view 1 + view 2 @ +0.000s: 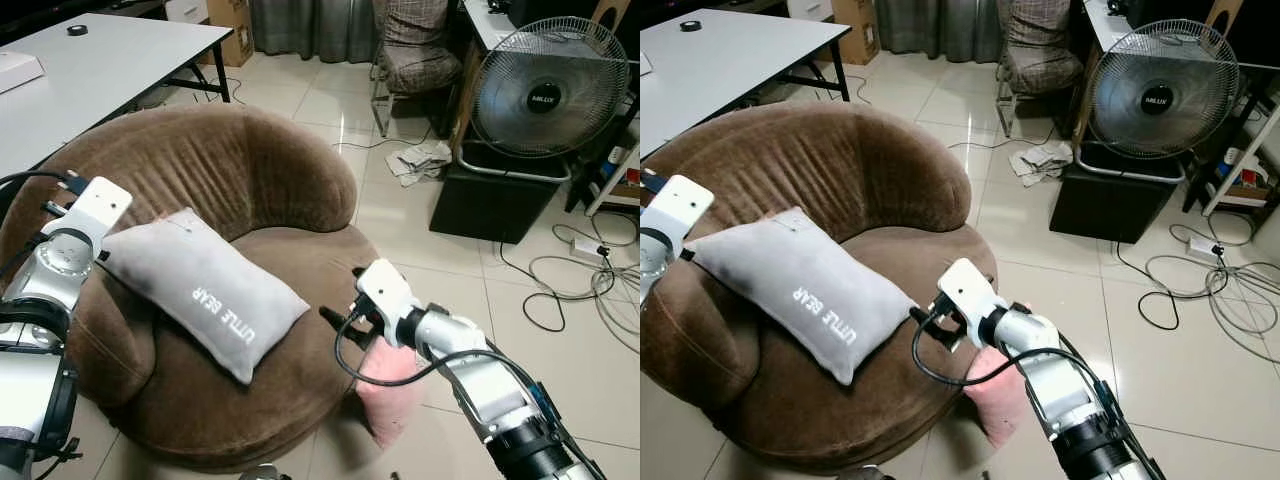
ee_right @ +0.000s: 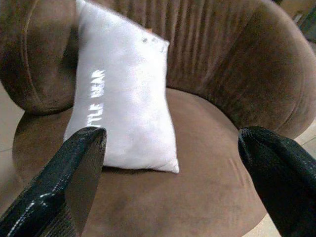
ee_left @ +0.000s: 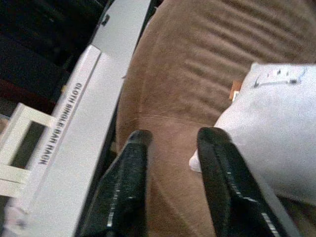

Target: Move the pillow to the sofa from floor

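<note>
A round brown sofa (image 1: 250,180) is set on the tiled floor (image 1: 470,300). A grey pillow (image 1: 200,285) is laid across its seat and left armrest. A pink cushion (image 1: 390,395) is propped on the floor against the sofa's front. A fan (image 1: 548,90), cables (image 1: 590,280) and crumpled cloth (image 1: 420,160) are spread nearby.

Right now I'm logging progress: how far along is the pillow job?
Mostly done: the grey pillow lies on the brown sofa, leaning on its armrest. The left gripper sits open at the pillow's corner, gripping nothing; the right gripper hangs open over the seat. A pink pillow lies on the floor.
</note>
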Tool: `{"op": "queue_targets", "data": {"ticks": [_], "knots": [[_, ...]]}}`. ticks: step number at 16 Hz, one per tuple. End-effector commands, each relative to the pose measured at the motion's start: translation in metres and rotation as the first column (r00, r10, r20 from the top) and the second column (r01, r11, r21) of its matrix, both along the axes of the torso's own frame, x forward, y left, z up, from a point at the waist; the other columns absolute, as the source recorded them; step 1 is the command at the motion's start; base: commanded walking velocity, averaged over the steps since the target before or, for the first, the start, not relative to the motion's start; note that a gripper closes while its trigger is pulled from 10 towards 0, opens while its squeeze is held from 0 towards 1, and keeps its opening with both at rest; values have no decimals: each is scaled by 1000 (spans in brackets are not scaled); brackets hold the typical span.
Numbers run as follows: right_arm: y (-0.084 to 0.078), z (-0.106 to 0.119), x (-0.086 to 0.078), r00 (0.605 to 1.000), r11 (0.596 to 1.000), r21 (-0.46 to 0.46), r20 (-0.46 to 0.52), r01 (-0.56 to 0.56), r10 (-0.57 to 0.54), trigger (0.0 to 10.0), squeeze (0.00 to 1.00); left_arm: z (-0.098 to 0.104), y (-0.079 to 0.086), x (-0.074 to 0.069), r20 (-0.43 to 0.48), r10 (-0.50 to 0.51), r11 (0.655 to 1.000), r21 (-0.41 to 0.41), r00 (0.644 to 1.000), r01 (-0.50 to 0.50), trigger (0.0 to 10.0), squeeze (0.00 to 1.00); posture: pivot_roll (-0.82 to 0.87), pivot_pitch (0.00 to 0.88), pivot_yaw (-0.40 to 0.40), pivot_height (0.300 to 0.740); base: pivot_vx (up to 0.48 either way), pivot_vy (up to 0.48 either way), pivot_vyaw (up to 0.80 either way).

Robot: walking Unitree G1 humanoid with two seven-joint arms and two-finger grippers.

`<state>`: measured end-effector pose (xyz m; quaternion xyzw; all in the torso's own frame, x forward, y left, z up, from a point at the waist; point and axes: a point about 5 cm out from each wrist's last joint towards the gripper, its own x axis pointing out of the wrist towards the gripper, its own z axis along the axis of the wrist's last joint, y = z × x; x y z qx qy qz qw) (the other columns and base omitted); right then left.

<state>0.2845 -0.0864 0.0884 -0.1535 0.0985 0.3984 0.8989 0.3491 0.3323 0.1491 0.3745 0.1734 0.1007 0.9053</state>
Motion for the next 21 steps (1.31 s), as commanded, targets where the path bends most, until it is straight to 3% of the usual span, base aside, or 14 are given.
{"op": "queue_targets", "data": {"ticks": [1,2,3,5,7,8,11,16,18,21], "knots": [[-5,1,5,999,999,-9,22,41,-41,10000,0,-6,-17,4,71,-71,979,-186,995,83,10000,1000,73,0,22,740,0,0,0],[-9,2,7,995,996,-5,37,93,-93,10000,0,-8,-34,8,161,-120,928,-333,980,169,10000,933,76,0,21,740,0,0,0],[-14,2,10,988,989,2,43,148,-148,10000,0,-9,-49,10,233,-156,875,-419,960,244,10000,0,83,0,18,740,0,0,0],[-26,2,12,959,959,27,37,281,-282,10000,0,-15,-79,8,318,-237,804,-466,918,369,10000,0,88,0,15,740,0,0,0],[-46,0,8,901,901,47,15,432,-433,10000,0,-30,-124,-12,385,-295,700,-536,874,472,10000,0,83,0,23,740,0,0,0],[-53,-1,4,885,884,43,16,465,-466,10000,0,-36,-140,-27,394,-350,674,-524,850,521,10000,0,78,0,27,740,0,0,0],[-69,-7,-5,831,832,8,15,555,-555,10000,0,-45,-161,-54,387,-427,633,-518,818,575,10000,0,62,0,46,740,0,0,0],[-79,-9,-23,770,769,25,-13,638,-638,10000,0,-50,-167,-80,325,-411,664,-534,852,524,10000,0,36,0,80,740,0,-305,0],[-81,-7,-23,753,753,36,-21,658,-657,10000,0,-50,-170,-83,312,-409,670,-535,857,515,10000,0,34,0,83,740,0,-446,-294],[-77,-4,-23,761,760,41,-15,648,-648,10000,0,-47,-168,-81,295,-418,685,-519,859,512,10000,0,36,0,90,740,0,-447,-704]]}}
